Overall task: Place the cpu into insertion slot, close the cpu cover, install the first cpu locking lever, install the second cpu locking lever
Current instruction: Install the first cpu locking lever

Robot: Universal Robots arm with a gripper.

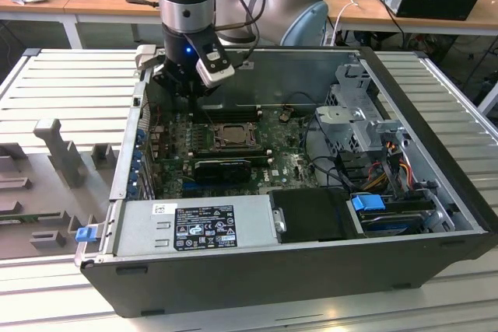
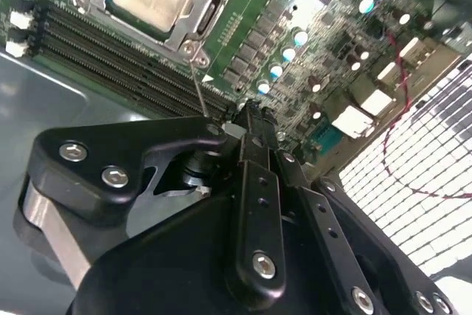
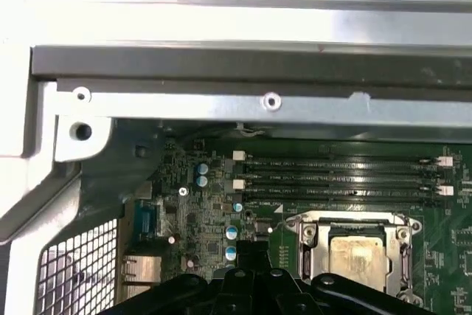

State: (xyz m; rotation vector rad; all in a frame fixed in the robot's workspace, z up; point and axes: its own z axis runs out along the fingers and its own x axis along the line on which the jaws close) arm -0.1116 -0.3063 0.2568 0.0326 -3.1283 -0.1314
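Plainly, the cpu (image 3: pixel 358 260) sits in the insertion slot (image 3: pixel 322 235); claw (image 2: pixel 254 116) seemingly closed.

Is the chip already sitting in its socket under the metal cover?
Yes. In the first wrist view the chip lies flat with the silvery cover framing it.

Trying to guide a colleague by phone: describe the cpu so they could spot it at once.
Inside the open computer case, look at the middle of the green motherboard, just beside the long black memory slots. The cpu is the flat, pale beige-silver square sitting inside a silvery metal frame, unlike the dark, narrow parts around it.
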